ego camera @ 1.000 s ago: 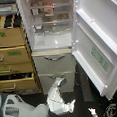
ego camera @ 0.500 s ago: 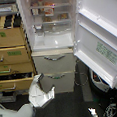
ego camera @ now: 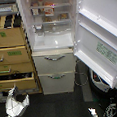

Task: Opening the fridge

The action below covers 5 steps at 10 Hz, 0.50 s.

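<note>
The tall white fridge [ego camera: 54, 65] fills the middle of the exterior view. Its large upper door [ego camera: 100, 34] stands swung wide open toward the exterior view's right, inner side showing, with a green-printed label [ego camera: 107, 51] on it. Lit shelves [ego camera: 49, 15] holding food items show inside. Both lower drawers with curved silver handles [ego camera: 55, 58] are closed. My gripper [ego camera: 19, 96] is low at the exterior view's left, in front of the wooden cabinet and well apart from the fridge. Its white fingers [ego camera: 12, 93] are spread open with nothing between them.
A wooden drawer cabinet [ego camera: 11, 52] with green labels stands left of the fridge, its lower drawers partly pulled out. A white-and-blue body [ego camera: 98, 79] sits under the open door at the right. Cables lie on the dark floor [ego camera: 82, 100].
My gripper has moved from in front of the fridge's lower drawers toward the exterior view's left and slightly lower. The fridge door stays wide open.
</note>
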### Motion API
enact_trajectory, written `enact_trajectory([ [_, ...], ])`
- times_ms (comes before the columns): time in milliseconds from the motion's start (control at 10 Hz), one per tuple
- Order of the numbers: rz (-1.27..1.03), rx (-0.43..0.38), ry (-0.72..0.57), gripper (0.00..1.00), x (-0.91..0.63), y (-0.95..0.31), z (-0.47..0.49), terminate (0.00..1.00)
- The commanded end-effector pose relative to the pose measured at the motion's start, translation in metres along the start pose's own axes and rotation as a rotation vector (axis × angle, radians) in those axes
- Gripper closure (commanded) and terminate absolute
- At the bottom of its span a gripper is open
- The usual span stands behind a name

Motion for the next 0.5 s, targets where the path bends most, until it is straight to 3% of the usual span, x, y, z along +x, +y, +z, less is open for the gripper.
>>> enact_trajectory([
  [100, 0.192, 0.072, 0.000, 0.00, -0.067, 0.151, -0.110, 0.00],
  [400, 0.255, 0.032, -0.019, 0.00, -0.072, 0.167, -0.109, 0.00],
  [500, 0.150, 0.093, -0.033, 0.00, -0.078, 0.147, -0.115, 1.00],
])
